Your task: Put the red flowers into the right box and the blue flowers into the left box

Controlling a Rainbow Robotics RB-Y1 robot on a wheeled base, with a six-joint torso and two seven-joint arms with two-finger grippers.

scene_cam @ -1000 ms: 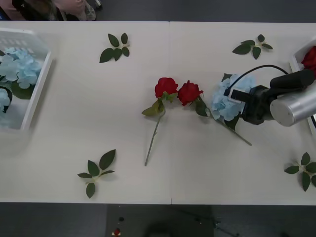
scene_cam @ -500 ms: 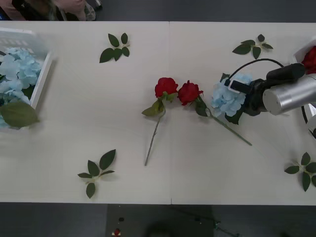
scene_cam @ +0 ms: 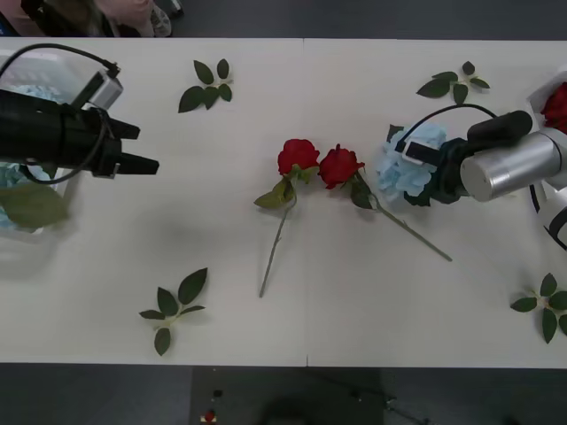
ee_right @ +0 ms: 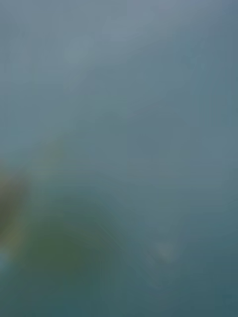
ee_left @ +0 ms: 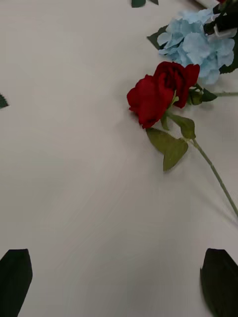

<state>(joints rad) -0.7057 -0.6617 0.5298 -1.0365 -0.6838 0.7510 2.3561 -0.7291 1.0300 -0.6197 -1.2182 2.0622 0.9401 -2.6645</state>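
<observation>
Since half a second earlier, the left gripper [scene_cam: 146,149] had been brought in over the table [scene_cam: 354,301] beside the left box [scene_cam: 35,66], its black fingers [ee_left: 15,277] parted with nothing between them and pointed toward the two red roses [scene_cam: 319,164]. The right gripper [scene_cam: 409,170] had been shifted slightly up the table with the blue hydrangea [scene_cam: 403,173], against which it was pressed; whether its fingers were parted or clamped on the bloom could not be told. The roses lay touching each other just left of the hydrangea, stems trailing toward the near edge. Pale blue blooms [scene_cam: 27,91] were seen in the left box, well apart from the roses. A red bloom [scene_cam: 556,104] lay in the right box [scene_cam: 534,102], beyond the hydrangea.
</observation>
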